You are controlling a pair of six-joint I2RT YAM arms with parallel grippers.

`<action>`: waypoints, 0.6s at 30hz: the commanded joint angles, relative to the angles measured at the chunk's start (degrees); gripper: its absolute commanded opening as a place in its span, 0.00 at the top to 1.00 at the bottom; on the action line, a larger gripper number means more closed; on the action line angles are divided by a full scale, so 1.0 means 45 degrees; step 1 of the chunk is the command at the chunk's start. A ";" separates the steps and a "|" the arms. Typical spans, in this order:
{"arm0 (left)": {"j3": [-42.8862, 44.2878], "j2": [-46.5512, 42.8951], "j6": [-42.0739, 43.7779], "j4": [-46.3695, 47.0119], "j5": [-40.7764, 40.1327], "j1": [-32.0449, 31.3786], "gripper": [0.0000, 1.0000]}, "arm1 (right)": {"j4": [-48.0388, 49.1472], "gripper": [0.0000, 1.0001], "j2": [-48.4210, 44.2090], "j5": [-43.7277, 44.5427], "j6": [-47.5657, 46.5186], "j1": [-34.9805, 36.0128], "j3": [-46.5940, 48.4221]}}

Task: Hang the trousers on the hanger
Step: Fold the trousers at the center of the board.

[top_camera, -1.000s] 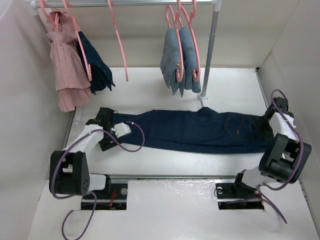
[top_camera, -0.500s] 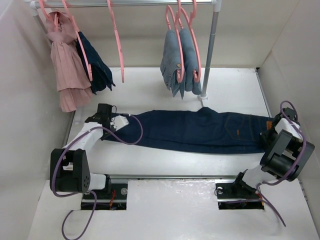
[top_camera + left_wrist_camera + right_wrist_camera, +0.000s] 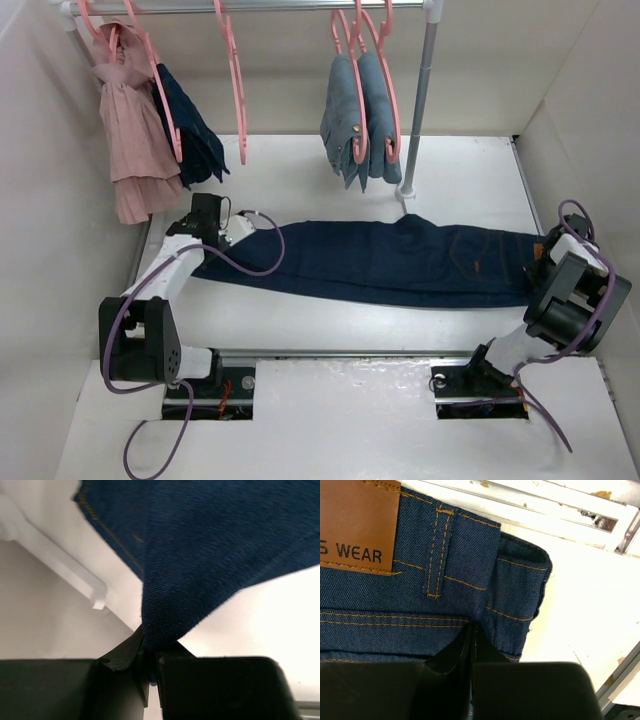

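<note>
I have L claw (image 3: 151, 654) clamped on the hem and R claw (image 3: 471, 634) on the waistband of the jeans (image 3: 400, 262), flat across the table (image 3: 300, 165); denim looks heavy, limp, so lift both ends tog

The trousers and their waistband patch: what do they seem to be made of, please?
The trousers: dark navy denim, matte, judging by the twill weave and orange-tan stitching. The waistband patch: tan leather or imitation, smooth, with stamped lettering; which, I cannot tell.
</note>
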 commanded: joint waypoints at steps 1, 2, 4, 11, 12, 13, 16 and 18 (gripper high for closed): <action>0.0957 -0.0068 -0.0393 0.0815 -0.0230 0.0022 1.00 | 0.0439 1.00 -0.0247 0.0518 -0.0495 0.0033 0.0706; 0.1094 -0.0068 -0.0510 0.1051 -0.0365 0.0022 1.00 | 0.0323 1.00 -0.0558 0.0518 -0.0496 0.0033 0.0843; 0.1289 -0.0186 -0.0511 0.2004 -0.0484 -0.0135 1.00 | 0.0321 1.00 -0.0892 0.0655 -0.0496 0.0033 0.0980; 0.1974 -0.0303 0.0249 0.5071 -0.1810 -0.0486 1.00 | 0.0185 1.00 -0.2181 0.0518 -0.0379 0.0033 0.1391; 0.1975 -0.0303 0.0405 0.5386 -0.1947 -0.0486 1.00 | 0.0185 1.00 -0.2299 0.0518 -0.0379 0.0033 0.1391; 0.1975 -0.0438 0.0580 0.5718 -0.2065 -0.0486 1.00 | 0.0185 1.00 -0.2435 0.0518 -0.0379 0.0033 0.1391; 0.1839 -0.0944 0.1322 0.6716 -0.2048 -0.0739 1.00 | 0.0418 1.00 -0.2437 0.0382 -0.0263 0.0033 0.0963; 0.0888 -0.1316 0.1925 0.7048 -0.1502 -0.0740 1.00 | 0.0535 1.00 -0.2437 0.0148 -0.0262 0.0033 0.0612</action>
